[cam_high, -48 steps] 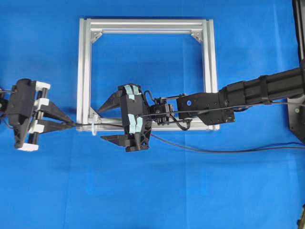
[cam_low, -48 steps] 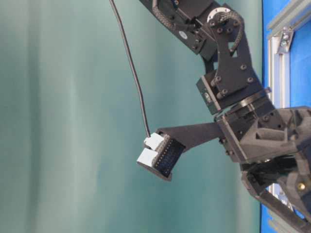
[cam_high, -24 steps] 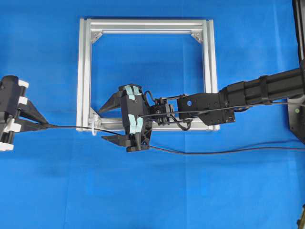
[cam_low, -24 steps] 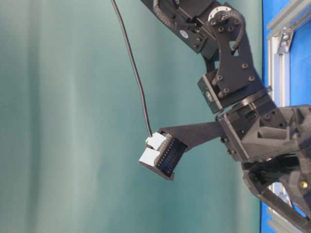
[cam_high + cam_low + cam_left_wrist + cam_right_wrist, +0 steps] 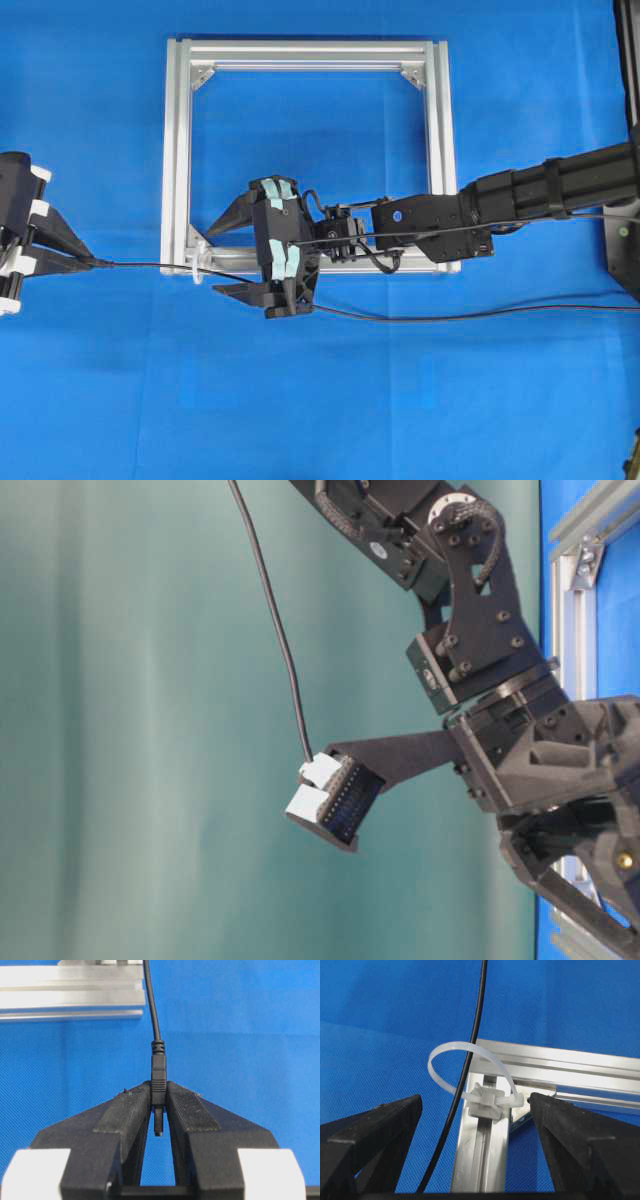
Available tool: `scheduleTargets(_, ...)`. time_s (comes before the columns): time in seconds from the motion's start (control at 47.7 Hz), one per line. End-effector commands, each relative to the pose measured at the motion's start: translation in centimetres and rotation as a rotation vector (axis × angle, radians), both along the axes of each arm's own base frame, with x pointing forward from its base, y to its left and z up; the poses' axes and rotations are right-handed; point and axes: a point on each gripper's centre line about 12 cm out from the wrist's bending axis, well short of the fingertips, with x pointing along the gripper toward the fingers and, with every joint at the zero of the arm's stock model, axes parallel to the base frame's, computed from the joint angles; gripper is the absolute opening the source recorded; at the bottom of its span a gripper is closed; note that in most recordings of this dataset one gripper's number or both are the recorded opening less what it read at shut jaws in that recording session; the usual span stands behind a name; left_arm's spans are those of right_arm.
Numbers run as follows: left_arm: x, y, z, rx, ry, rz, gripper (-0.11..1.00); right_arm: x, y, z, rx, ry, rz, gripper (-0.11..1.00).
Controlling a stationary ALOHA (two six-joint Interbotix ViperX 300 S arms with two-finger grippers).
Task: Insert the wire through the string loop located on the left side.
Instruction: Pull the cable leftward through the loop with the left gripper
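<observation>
A square aluminium frame [image 5: 310,160] is seen from overhead, lying flat on a blue cloth [image 5: 400,400]. At the frame's seven o'clock corner, a small whitish string loop [image 5: 470,1072] is fastened to the bar. The wire [image 5: 150,266], thin and black, is passed through this loop, as shown by the right wrist view. From the loop it is stretched toward nine o'clock, where its dark plug [image 5: 158,1077] is pinched between the pressed-together fingers of the left gripper [image 5: 159,1105] at the picture's left edge, well apart from the frame. Toward three o'clock the wire is trailed across the cloth below the frame. The right gripper [image 5: 232,252] is held at the frame's lower bar, just beside the loop, with its fingers [image 5: 375,1125] spread wide on either side and nothing gripped.
</observation>
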Motion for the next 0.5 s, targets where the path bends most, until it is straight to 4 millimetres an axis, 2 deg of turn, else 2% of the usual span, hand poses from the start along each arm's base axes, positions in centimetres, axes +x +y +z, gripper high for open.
scheduleTargets(0.0,0.40,-0.06,0.76,-0.001,-0.026,-0.002,0.08,0.37,0.32,2.61,0.007,-0.059,0.004,0.92)
scheduleTargets(0.377,0.39,-0.06,0.82,-0.002,-0.029,-0.002,0.09,0.44,0.32,2.71,0.008,-0.062,0.003,0.92)
scheduleTargets(0.419,0.38,-0.06,0.80,-0.004,-0.027,0.000,0.15,0.44,0.24,2.71,0.008,-0.062,0.002,0.92)
scheduleTargets(0.482,0.36,-0.09,0.79,-0.004,-0.026,-0.001,0.31,0.51,0.32,2.82,0.009,-0.065,0.003,0.92)
